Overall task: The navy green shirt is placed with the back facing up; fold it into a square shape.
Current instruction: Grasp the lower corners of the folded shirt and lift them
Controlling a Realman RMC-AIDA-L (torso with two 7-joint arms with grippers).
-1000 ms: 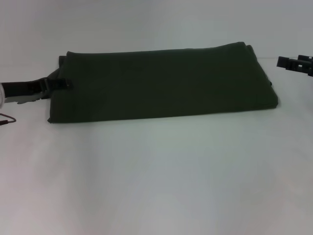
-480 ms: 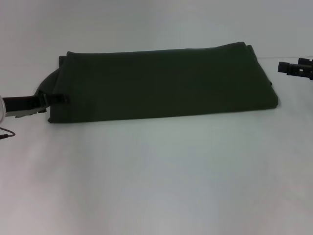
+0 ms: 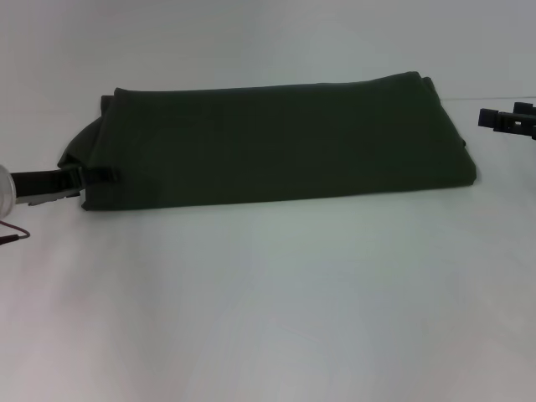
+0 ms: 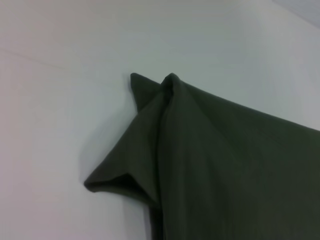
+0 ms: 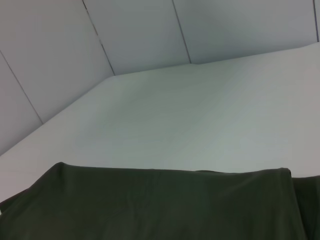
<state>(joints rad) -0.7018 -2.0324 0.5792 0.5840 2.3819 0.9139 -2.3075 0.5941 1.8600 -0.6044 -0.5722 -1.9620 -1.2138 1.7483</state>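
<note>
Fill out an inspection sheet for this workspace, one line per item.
Surface: plain white table, no marks seen.
Job's things: navy green shirt lies folded into a long band across the far half of the table; its left end shows a bunched sleeve fold sticking out, seen in the left wrist view.
Clutter: nothing seen.
Grippers: left tool sits at the shirt's near left corner, touching the fabric edge; right tool is off the shirt's right end, apart from it.
Cables: a thin dark wire loops at the left edge below the left arm.
Surroundings: pale panelled walls behind the table.
</note>
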